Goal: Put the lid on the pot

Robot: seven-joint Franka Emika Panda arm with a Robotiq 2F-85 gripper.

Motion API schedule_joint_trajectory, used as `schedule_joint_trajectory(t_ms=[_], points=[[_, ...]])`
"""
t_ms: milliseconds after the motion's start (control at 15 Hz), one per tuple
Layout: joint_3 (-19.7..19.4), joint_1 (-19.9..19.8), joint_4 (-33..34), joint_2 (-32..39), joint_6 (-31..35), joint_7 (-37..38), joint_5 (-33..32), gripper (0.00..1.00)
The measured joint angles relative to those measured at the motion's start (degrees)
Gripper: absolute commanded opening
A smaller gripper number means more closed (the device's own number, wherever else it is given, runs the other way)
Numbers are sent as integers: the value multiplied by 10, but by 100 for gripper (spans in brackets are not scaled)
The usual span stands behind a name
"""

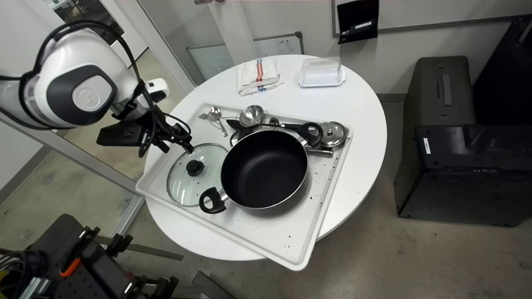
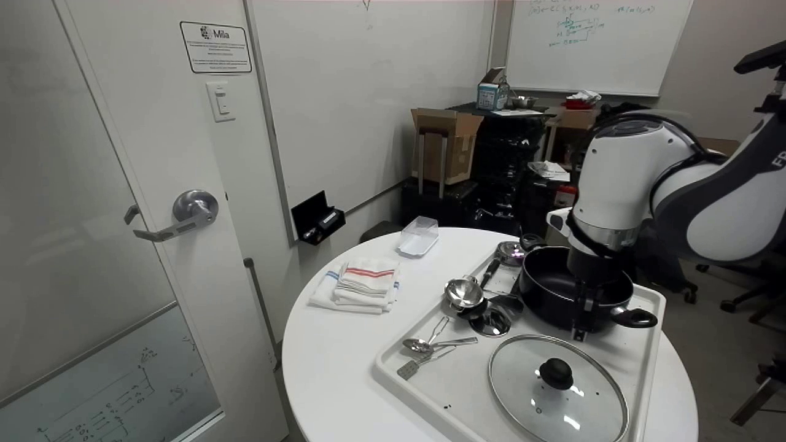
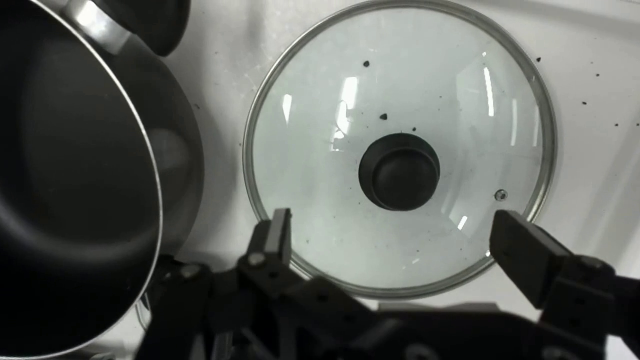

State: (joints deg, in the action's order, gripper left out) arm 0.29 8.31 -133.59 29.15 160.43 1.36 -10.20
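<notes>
Currently poised above the edge of the lid (image 3: pixel 425 115) with a wide-spread gripper (image 3: pixel 391 220), with the dark knob (image 3: pixel 406 180) just ahead of the parted fingertips (image 3: pixel 520 245) in the wrist view. As for the lid, laid flat on the white tray (image 1: pixel 286 234), knob-side up, just beside the uncovered black pot (image 1: pixel 264 170), with a strip of tray showing between them. Along the same tray, in both exterior views, strewn metal utensils (image 2: pixel 419 345). Farther off, on the round table (image 2: pixel 334 368), folded striped towels (image 2: pixel 365 285) and a box (image 2: pixel 419 238) with a clear cover.
</notes>
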Motion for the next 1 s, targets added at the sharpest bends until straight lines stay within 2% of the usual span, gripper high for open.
schedule_joint_trajectory(t_ms=[1000], points=[[-26,82,116,154,5,44,0,100]])
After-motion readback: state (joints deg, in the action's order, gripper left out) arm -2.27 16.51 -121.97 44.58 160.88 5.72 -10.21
